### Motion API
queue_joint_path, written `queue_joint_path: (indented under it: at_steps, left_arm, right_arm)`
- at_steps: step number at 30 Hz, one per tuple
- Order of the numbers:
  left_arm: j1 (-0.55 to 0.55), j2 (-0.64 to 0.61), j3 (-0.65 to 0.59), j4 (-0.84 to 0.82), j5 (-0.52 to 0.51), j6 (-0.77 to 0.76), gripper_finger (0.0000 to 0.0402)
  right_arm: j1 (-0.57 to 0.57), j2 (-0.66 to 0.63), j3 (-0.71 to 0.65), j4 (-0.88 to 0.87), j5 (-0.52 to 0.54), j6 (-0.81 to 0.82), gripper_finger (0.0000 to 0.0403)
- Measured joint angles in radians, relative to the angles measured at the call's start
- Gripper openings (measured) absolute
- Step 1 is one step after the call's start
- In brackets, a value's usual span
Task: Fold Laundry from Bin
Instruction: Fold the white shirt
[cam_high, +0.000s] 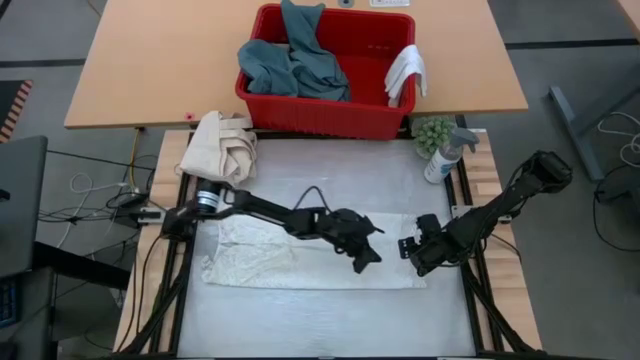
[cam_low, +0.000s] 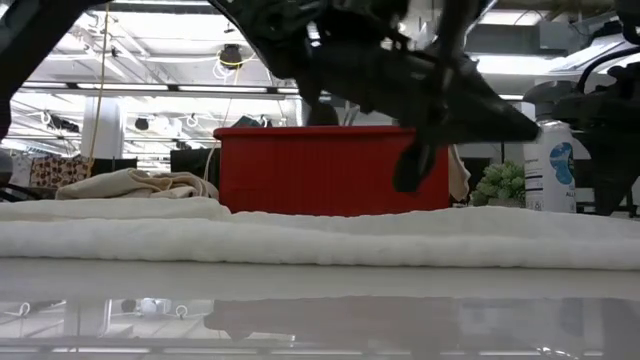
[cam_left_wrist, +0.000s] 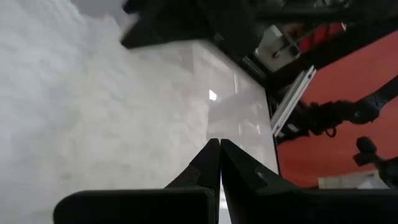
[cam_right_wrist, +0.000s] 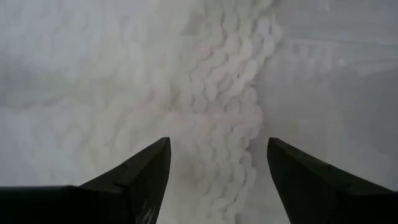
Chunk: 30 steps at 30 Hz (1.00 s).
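A white textured towel (cam_high: 270, 255) lies spread flat across the middle of the table. My left gripper (cam_high: 362, 262) reaches over its right half from the left; it is shut and hangs clear above the cloth (cam_low: 300, 240). My right gripper (cam_right_wrist: 217, 149) stands open over the towel's right edge, pointing steeply down. Its fingers stand on either side of the towel's bumpy hem (cam_right_wrist: 230, 93). The red bin (cam_high: 330, 115) stands at the far edge. Inside it lies a teal garment (cam_high: 295, 65), and a small white cloth (cam_high: 405, 72) hangs over its right rim.
A cream canvas bundle (cam_high: 225, 145) lies at the far left corner, beside the bin. A spray bottle (cam_high: 445, 155) and a small green plant (cam_high: 432, 132) stand at the far right. Bare table surface (cam_high: 320, 320) lies between the towel and the near edge.
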Motion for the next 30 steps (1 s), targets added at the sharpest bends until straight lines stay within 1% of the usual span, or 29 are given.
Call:
queue_joint_path:
  at_steps: [4,7,11,14,16,19,24,28,30]
  left_arm:
    - [0.003,0.029,0.054,-0.054,-0.004,0.038,0.0]
    - [0.007,0.029,0.056,-0.103,-0.07,0.075,0.0]
    - [0.013,0.029,0.055,-0.144,-0.078,0.098,0.0]
    - [0.009,0.029,0.055,-0.185,-0.12,0.128,0.0]
    - [0.008,0.029,0.055,-0.189,-0.146,0.135,0.0]
    - [0.008,0.029,0.055,-0.183,-0.153,0.165,0.0]
    - [0.004,0.029,0.055,-0.212,-0.234,0.233,0.0]
    - [0.004,0.045,0.056,-0.196,-0.253,0.263,0.0]
    - [0.004,0.054,0.055,-0.218,-0.247,0.256,0.0]
  right_arm:
    - [0.002,-0.001,0.0,0.016,0.016,0.0,0.0292]
    - [0.008,-0.001,0.0,0.038,0.029,-0.014,0.0292]
    - [0.008,0.0,0.0,0.045,0.031,-0.034,0.0292]
    - [0.007,0.0,0.0,0.044,0.04,-0.034,0.0292]
    - [0.006,0.0,0.0,0.044,0.042,-0.034,0.0292]
    - [0.006,0.0,0.0,0.043,0.049,-0.035,0.0292]
    - [0.006,0.0,0.0,0.046,0.052,-0.026,0.0292]
    - [0.007,0.0,0.0,0.052,0.046,-0.019,0.0292]
    - [0.007,0.0,0.0,0.048,0.045,-0.022,0.0292]
